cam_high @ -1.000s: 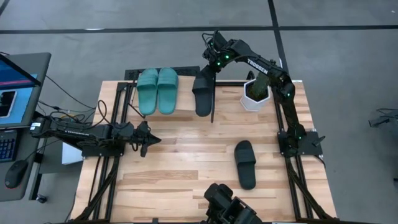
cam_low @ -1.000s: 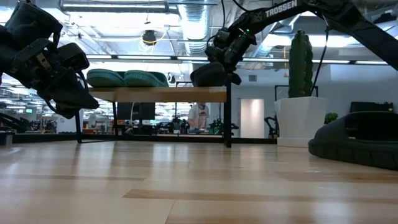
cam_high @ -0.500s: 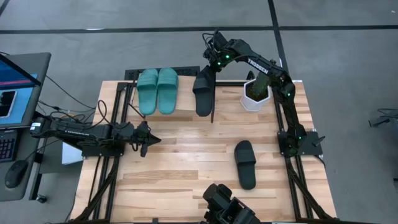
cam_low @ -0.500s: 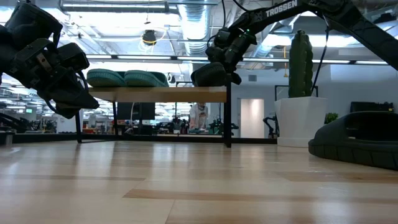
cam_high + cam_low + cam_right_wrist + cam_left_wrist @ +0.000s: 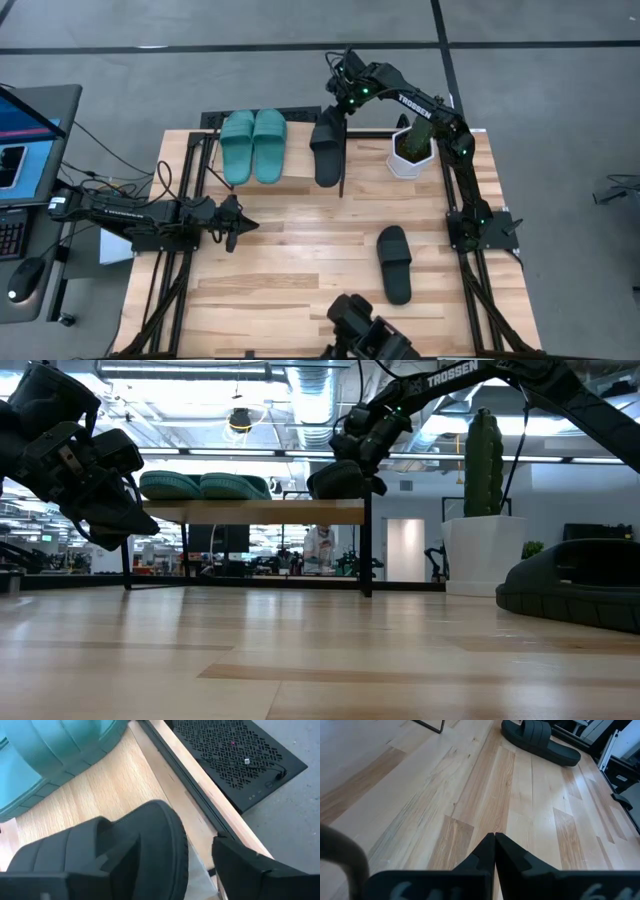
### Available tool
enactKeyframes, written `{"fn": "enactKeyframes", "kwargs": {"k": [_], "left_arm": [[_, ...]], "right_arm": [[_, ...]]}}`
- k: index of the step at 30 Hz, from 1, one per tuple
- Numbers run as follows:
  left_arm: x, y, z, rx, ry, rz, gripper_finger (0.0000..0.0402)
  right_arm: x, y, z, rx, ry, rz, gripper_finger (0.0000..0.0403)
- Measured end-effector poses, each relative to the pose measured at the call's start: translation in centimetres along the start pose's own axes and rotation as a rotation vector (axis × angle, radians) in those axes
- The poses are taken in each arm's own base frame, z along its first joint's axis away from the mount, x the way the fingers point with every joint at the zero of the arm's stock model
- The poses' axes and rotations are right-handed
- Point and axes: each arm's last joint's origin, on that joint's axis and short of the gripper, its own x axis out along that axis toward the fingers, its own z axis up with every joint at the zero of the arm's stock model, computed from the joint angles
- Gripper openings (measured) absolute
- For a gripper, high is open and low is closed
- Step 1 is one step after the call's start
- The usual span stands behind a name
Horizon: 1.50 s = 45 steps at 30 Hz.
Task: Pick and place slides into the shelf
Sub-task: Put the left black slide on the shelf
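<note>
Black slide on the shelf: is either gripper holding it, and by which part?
No. The right gripper is open around its end; the left gripper is shut on nothing.

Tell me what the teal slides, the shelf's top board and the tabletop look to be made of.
Teal slides: likely moulded rubber or foam, matte; smooth one-piece shape with ridged edges showing in the right wrist view.
Shelf top board: light wood or wood-look laminate with faint grain; which of the two is unclear.
Tabletop: wood planks, butcher-block style, with a low sheen; strips of differing tone and visible grain.
</note>
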Motion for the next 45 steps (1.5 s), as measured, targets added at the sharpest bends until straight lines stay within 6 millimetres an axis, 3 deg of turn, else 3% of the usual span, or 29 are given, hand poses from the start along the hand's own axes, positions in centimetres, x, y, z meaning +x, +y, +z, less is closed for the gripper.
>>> {"fn": "enactKeyframes", "kwargs": {"k": [7, 12, 16, 19, 22, 23, 35, 45], "left_arm": [[0.0, 0.0, 0.0, 0.000, 0.000, 0.000, 0.0000], [0.0, 0.0, 0.0, 0.000, 0.000, 0.000, 0.0000], [0.0, 0.0, 0.0, 0.000, 0.000, 0.000, 0.0000], [0.0, 0.0, 0.0, 0.000, 0.000, 0.000, 0.0000], [0.0, 0.0, 0.0, 0.000, 0.000, 0.000, 0.0000], [0.0, 0.0, 0.0, 0.000, 0.000, 0.000, 0.0000], [0.0, 0.0, 0.0, 0.000, 0.000, 0.000, 0.0000], [0.0, 0.0, -0.1, -0.001, 0.006, 0.003, 0.0000]], "right_arm": [[-0.9, -0.5, 0.8, 0.013, -0.059, -0.050, 0.0247], [-2.4, -1.2, 1.6, 0.066, -0.118, -0.245, 0.0230], [-4.1, -1.2, 1.9, 0.098, -0.119, -0.431, 0.0191], [-5.3, -0.8, 1.3, 0.093, -0.083, -0.480, 0.0124], [-6.4, 0.4, 0.5, 0.050, -0.003, -0.465, 0.0032], [-6.8, 1.0, 0.1, 0.032, 0.032, -0.453, 0.0017], [-7.2, 8.4, -2.2, -0.046, 0.213, -0.360, 0.0001], [-6.0, 11.3, -3.2, -0.089, 0.288, -0.335, 0.0000]]}}
